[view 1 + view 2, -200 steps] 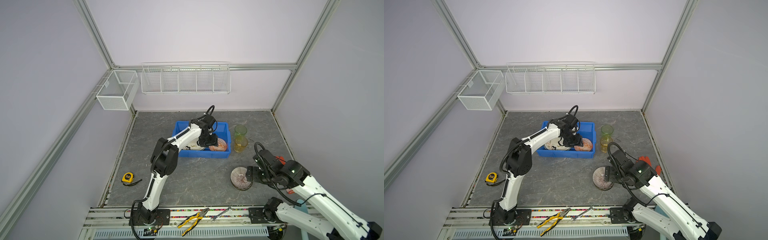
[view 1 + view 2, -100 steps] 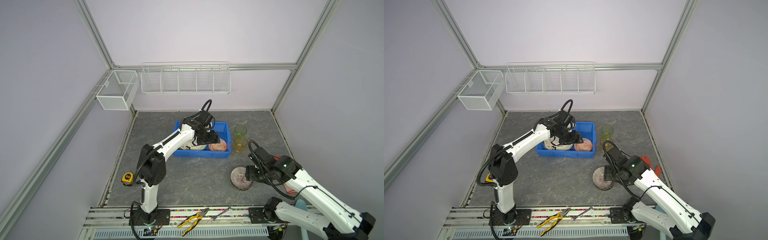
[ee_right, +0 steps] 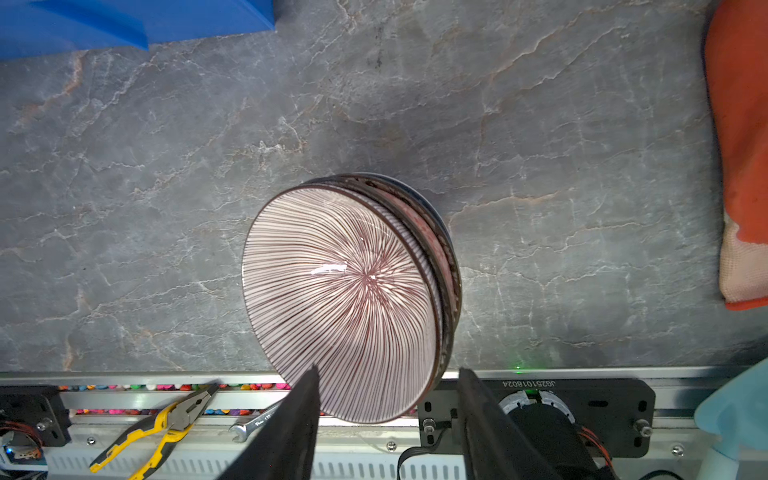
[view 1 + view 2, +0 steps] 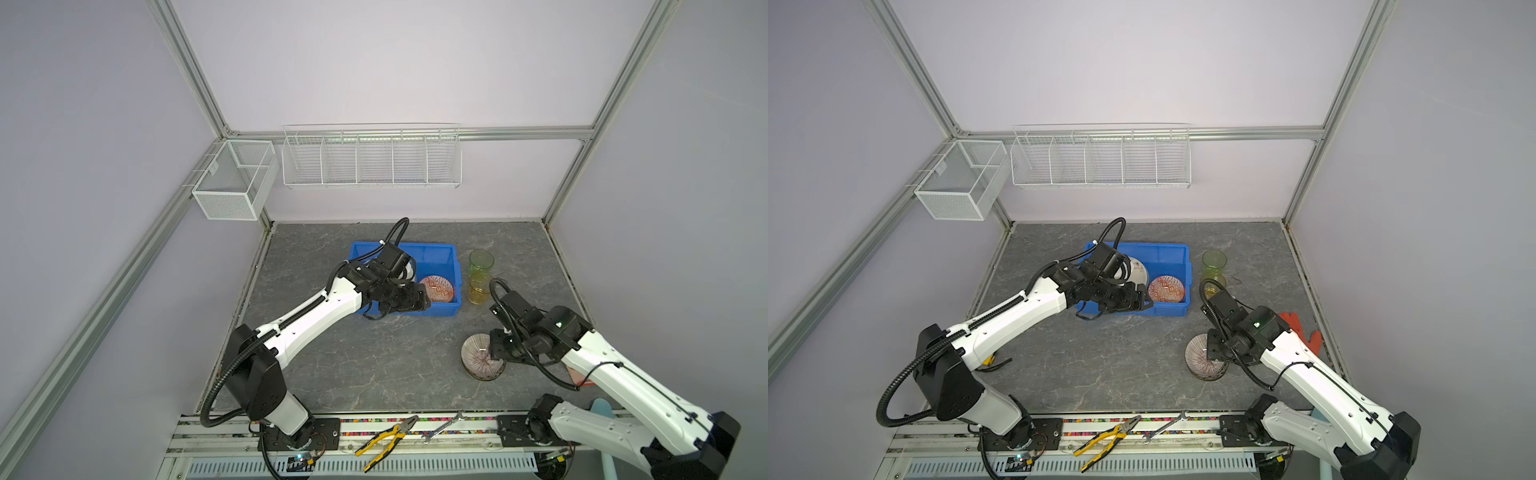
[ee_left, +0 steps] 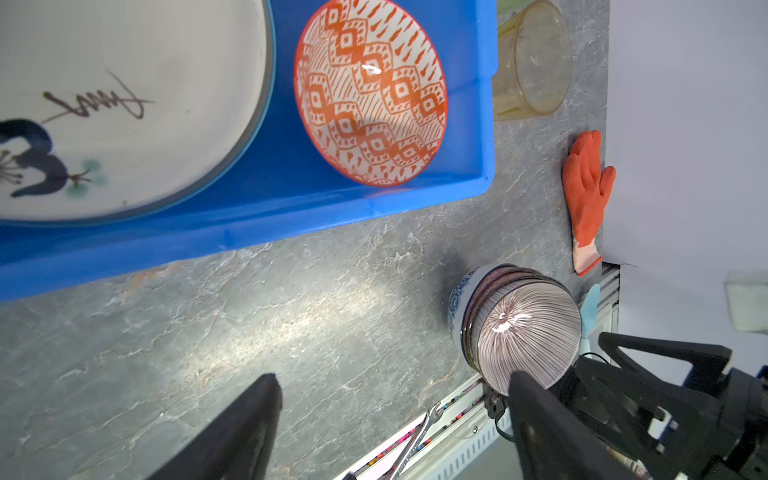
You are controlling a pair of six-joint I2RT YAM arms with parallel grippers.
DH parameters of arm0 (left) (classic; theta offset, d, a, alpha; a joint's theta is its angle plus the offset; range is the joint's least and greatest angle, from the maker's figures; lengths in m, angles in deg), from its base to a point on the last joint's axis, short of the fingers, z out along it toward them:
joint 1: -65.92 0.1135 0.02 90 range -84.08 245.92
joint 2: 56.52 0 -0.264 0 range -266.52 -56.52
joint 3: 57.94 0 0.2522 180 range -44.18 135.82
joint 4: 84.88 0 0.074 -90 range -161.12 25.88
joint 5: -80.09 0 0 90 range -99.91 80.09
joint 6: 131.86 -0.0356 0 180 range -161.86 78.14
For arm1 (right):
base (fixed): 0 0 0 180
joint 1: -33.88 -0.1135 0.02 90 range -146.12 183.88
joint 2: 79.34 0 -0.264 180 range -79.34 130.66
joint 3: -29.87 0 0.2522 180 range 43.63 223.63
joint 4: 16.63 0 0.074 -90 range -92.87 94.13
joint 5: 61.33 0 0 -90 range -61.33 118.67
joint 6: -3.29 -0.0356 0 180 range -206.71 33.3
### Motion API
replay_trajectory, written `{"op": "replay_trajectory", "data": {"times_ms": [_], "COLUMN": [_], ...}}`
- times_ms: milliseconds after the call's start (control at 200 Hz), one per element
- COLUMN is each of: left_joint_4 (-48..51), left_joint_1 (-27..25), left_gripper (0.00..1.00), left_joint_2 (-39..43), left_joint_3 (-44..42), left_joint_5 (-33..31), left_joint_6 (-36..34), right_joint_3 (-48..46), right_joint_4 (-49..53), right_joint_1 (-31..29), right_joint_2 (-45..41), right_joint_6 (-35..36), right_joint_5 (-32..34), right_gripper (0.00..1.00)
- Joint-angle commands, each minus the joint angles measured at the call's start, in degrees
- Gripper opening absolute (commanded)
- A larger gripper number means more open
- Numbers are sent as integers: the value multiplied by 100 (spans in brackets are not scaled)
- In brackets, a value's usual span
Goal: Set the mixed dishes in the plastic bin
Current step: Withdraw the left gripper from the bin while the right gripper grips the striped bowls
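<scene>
Striped bowl (image 3: 340,291): my right gripper (image 3: 388,370) straddled its rim, jaws apart; pinching only the top bowl seemed wise. Left gripper (image 5: 392,376) gaped empty.

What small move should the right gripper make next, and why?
Probably close on the striped bowl at its rim: the right gripper is open, one finger over its inside, one outside, and the bowl sits outside the blue bin.

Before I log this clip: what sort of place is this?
Probably a robot lab test cell, not a kitchen: plain walls framed by aluminium rails, two robot arms bolted to a front rail, and pliers lying between their bases.
</scene>
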Motion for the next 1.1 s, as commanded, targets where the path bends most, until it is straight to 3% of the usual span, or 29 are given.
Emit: {"op": "replay_trajectory", "data": {"times_ms": [0, 1095], "left_joint_4": [-206, -767], "left_joint_1": [-14, -49], "left_gripper": [86, 86], "left_joint_2": [213, 290], "left_joint_3": [-264, -983], "left_joint_5": [-113, 210], "left_joint_6": [223, 503], "right_joint_3": [-48, -499], "right_joint_4": [-84, -587], "right_joint_1": [-63, -81], "right_joint_2": [83, 344], "right_joint_6": [-8, -170], "right_joint_5": [-71, -119], "right_gripper": [54, 48]}}
